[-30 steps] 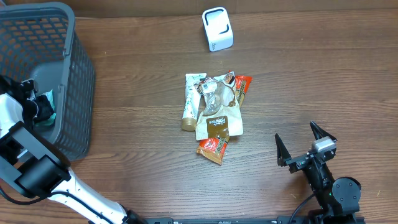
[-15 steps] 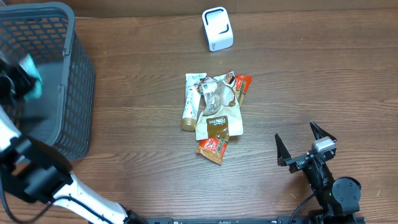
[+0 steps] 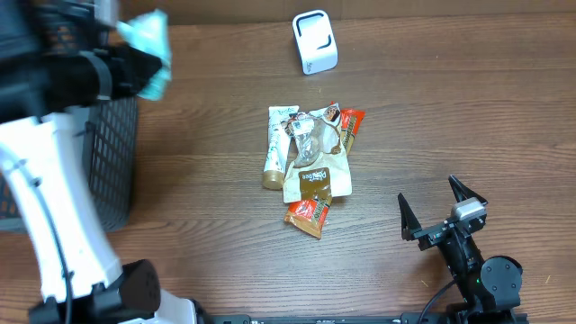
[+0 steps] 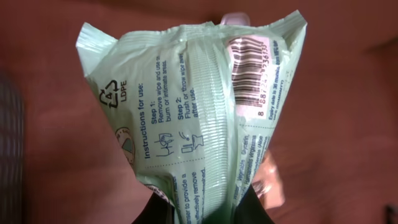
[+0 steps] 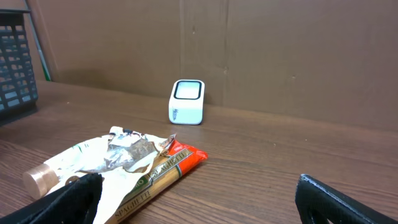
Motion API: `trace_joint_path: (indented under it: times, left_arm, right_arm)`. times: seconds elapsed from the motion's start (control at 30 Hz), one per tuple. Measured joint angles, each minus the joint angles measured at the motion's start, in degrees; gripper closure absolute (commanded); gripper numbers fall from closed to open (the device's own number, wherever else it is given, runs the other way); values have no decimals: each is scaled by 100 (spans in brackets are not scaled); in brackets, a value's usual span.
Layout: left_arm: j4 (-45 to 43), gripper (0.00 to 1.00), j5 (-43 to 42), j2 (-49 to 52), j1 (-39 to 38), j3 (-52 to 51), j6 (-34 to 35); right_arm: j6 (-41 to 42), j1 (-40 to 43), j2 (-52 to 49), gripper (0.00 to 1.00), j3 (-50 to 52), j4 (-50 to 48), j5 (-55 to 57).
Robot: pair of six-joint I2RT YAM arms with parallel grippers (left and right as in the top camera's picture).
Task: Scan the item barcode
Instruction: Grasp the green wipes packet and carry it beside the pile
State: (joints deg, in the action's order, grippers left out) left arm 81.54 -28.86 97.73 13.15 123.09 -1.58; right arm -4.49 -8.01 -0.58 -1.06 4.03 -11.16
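Note:
My left gripper (image 3: 133, 65) is shut on a pale green wipes packet (image 3: 148, 38), held in the air just past the basket's right rim. In the left wrist view the packet (image 4: 186, 106) fills the frame above the gripper (image 4: 205, 211), and its back panel shows a barcode (image 4: 252, 71) at the upper right. The white scanner (image 3: 314, 41) stands at the back of the table, right of the packet, and also shows in the right wrist view (image 5: 187, 102). My right gripper (image 3: 443, 209) rests open and empty near the front right (image 5: 202, 202).
A dark mesh basket (image 3: 112, 153) stands at the left edge. A pile of packets (image 3: 310, 166) lies mid-table, with a spaghetti pack (image 5: 158, 177) and a tube (image 3: 274, 148) in it. Bare wood lies between the pile and the scanner.
My left arm has lifted the green packet up out of the basket and carried it to the right, over the rim. The right arm has stayed still.

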Motion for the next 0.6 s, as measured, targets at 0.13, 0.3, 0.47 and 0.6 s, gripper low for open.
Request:
trace_joint_path:
  times: [0.13, 0.3, 0.47, 0.6]
  left_arm:
    - [-782, 96, 1102, 184, -1001, -1425, 234]
    - [-2345, 96, 1674, 444, -1722, -3427, 778]
    - [-3794, 96, 1840, 732, -1971, -4787, 1355]
    - [-4413, 88, 1685, 1117, -2157, -5261, 1606]
  right_arm:
    - [0, 0, 0, 0, 0, 0, 0]
    - [0, 0, 0, 0, 0, -4, -2]
    - [0, 0, 0, 0, 0, -4, 0]
    - [2, 0, 0, 0, 0, -2, 0]
